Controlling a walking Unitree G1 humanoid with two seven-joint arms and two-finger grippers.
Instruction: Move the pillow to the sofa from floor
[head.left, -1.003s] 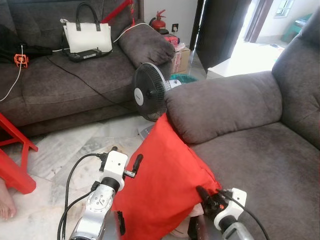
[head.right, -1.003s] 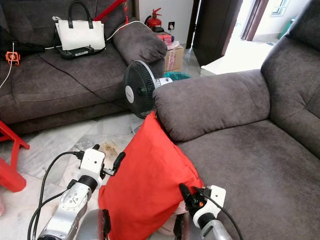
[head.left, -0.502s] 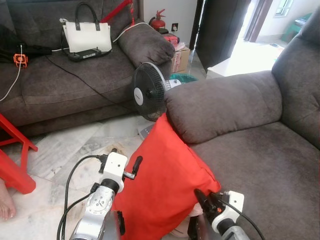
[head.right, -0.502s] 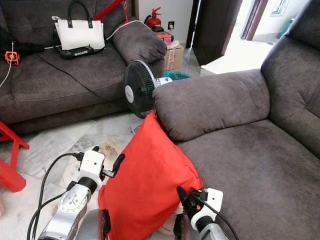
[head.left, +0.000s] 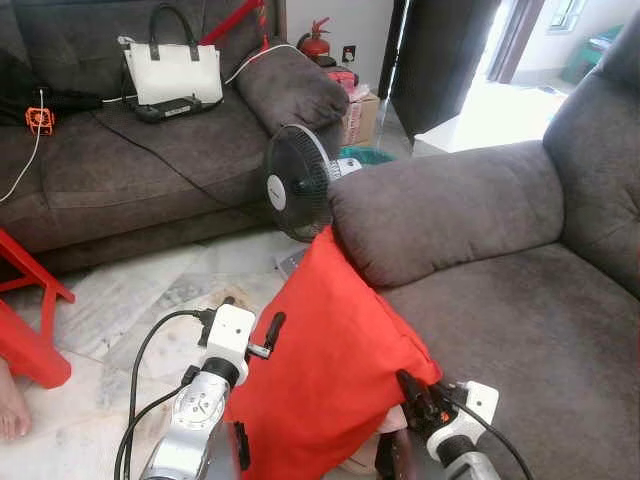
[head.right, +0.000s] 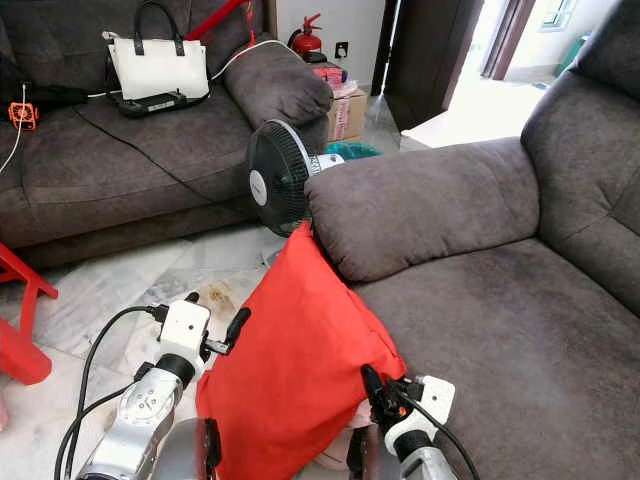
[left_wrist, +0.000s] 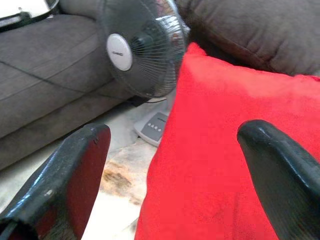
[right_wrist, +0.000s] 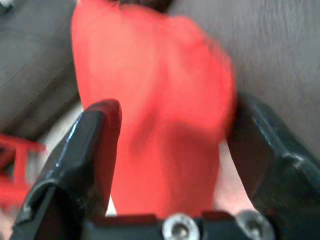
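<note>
The red pillow (head.left: 335, 365) leaned on the sofa (head.left: 470, 215), between both pincers. The left pincer (head.left: 268, 330) was wide open beside it. The right pincer (right_wrist: 175, 150) gaped around its corner.

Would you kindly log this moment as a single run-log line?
pillow: red, leaning on sofa armrest, not yet on seat | left gripper: open, at pillow's left edge | right gripper: open, at pillow's lower right corner
</note>
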